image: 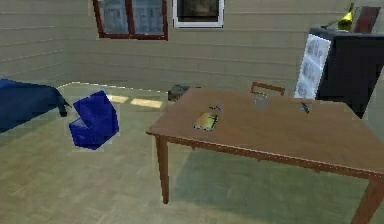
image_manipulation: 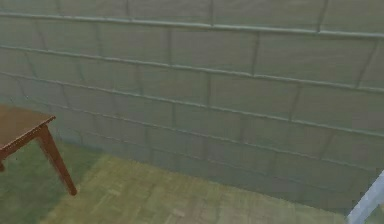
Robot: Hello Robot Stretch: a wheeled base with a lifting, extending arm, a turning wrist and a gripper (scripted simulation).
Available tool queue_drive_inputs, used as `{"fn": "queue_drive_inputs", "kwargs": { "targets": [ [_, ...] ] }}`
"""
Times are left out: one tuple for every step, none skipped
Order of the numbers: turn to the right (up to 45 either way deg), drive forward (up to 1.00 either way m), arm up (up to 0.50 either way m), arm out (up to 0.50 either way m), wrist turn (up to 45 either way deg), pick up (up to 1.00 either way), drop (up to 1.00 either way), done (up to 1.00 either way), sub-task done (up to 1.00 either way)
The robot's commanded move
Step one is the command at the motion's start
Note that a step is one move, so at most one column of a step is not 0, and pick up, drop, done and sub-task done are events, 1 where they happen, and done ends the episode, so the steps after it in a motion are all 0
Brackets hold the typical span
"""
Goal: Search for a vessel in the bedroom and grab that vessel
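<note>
Plainly the search is still on: the robot faces into a bedroom, with a blue-covered bed (image: 24, 102) at the forward view's left and a brown wooden table (image: 285, 140) ahead, whose corner (image_manipulation: 24, 126) also shows at the arm side view's left. No vessel can be named with certainty. The likeliest candidate is a small pale grey thing (image: 262, 99) near the table's far edge, in front of a wooden chair back (image: 267, 87). A flat yellowish object (image: 207, 121) and a thin dark item (image: 305, 107) also lie on the top. Of the claw's state nothing can be told. The next move probably calls for driving closer and turning the arm side toward the table, so the grey thing can be confirmed and reached.
</note>
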Motion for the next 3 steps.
{"fn": "queue_drive_inputs", "kwargs": {
  "targets": [
    [-24.0,0.0,0.0,0.0,0.0,0.0,0.0,0.0,0.0],
    [0.0,0.6,0.0,0.0,0.0,0.0,0.0,0.0,0.0],
    [-12.0,0.0,0.0,0.0,0.0,0.0,0.0,0.0,0.0]
  ]
}}
